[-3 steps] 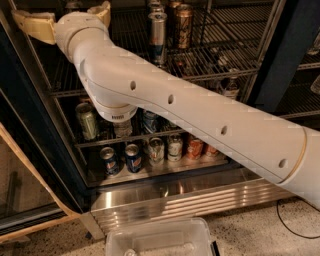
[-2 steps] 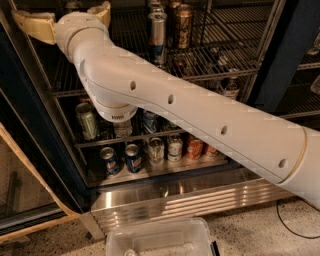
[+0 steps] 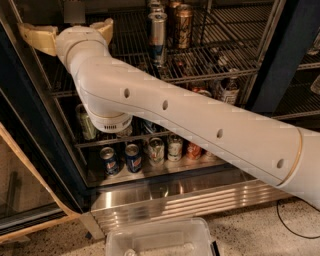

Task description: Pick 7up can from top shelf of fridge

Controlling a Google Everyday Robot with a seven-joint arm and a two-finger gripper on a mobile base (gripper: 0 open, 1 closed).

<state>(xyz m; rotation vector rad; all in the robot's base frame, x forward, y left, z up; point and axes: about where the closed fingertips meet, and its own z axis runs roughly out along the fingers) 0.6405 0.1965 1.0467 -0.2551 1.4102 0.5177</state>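
1. While its long white arm (image 3: 200,125) stretches from lower right to upper left across the open fridge (image 3: 287,55), the robot's hand (image 3: 67,25) sits at the far left end of the top shelf (image 3: 235,50), close to the picture's upper edge.
2. Both tan fingers (image 3: 37,37) are splayed wide, one to each side of the white wrist. The hand is plainly open and has hold of nothing.
3. A pale, can-like shape, apparently the 7up can (image 3: 74,10), shows just above the wrist in the gap between the fingers and is cut off by the upper edge. Whether either finger touches it cannot be told.
4. Further right on the same shelf stands a tall slim silver-and-blue can (image 3: 157,32). Just beside it is a brown-and-gold can (image 3: 183,25). Both are upright and well apart from the hand.
5. On the rack below, at right, a small dark bottle (image 3: 230,90) with a pale label stands just above the arm's upper edge.
6. A green can (image 3: 86,122) stands on a lower rack at left, just beside the arm's round elbow joint.
7. Along the bottom rack, two blue cans (image 3: 120,159) stand side by side. Silver cans (image 3: 165,148) stand to their right, and an orange can (image 3: 194,150) is partly hidden by the arm.
8. A ribbed steel panel (image 3: 200,202) runs beneath the racks. In front of it a clear plastic tub (image 3: 160,240) rests on the speckled floor (image 3: 260,235), cut off by the lower edge.
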